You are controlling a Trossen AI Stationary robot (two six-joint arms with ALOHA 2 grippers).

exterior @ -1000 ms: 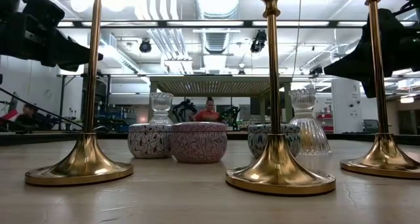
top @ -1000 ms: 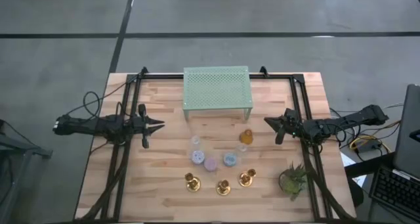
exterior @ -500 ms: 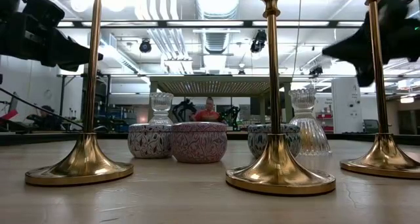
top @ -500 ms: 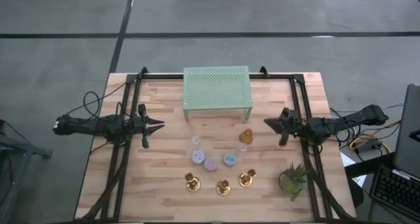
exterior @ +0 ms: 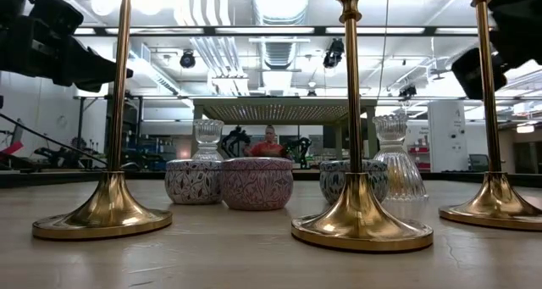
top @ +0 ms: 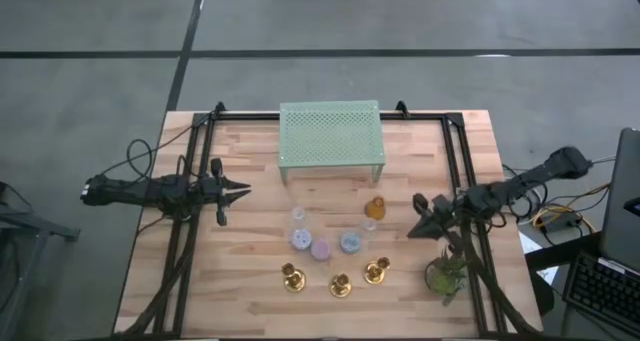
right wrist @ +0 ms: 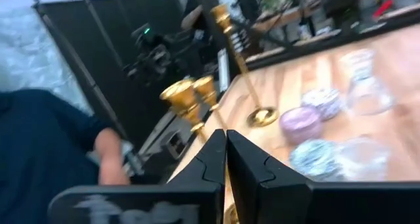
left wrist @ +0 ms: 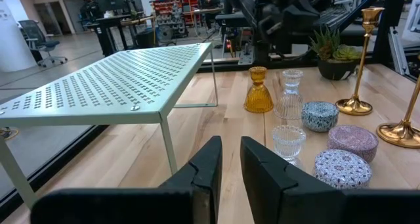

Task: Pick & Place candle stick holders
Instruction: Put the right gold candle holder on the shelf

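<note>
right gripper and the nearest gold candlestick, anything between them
No, in the high view only bare wood lies between the shut right gripper and the right candlestick.
</note>
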